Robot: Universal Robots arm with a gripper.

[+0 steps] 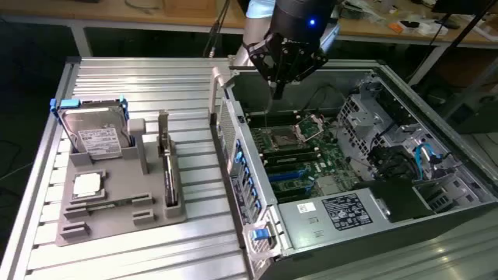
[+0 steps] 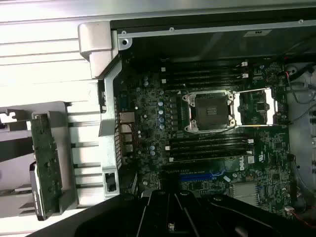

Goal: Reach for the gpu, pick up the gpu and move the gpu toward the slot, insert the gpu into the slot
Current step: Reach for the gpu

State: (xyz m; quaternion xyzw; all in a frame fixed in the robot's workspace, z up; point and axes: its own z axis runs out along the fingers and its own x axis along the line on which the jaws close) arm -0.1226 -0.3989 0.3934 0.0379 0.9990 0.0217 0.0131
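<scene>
So the gripper [image 1: 276,93] is clenched shut with nothing in it, fingers pinched together and pointing down, hanging over the far end of the open computer case [image 1: 365,224], well above the back part of the green motherboard [image 1: 307,163]. In the exterior view the square processor socket [image 1: 300,131] sits right under it at roughly 5 o'clock. The blue slot [image 1: 290,175] is further along at about 6 o'clock, empty, past the black memory strips [image 1: 300,153]. The gpu [image 1: 168,175] isn't anywhere near the fingers. It's well apart from them at about 7 to 8 o'clock, outside the case, standing on its edge in the grey holder [image 1: 116,224] on the ribbed metal table [image 1: 140,81]. The case's side wall is between it and the gripper. In the wrist view the card shows up with its green circuit face beside the case's corner. On that same holder, the hard drive [image 1: 97,137] with its white label is propped up at the gpu's 10 o'clock, and the little square processor chip [image 1: 87,185] lies flat at its 9 o'clock.
</scene>
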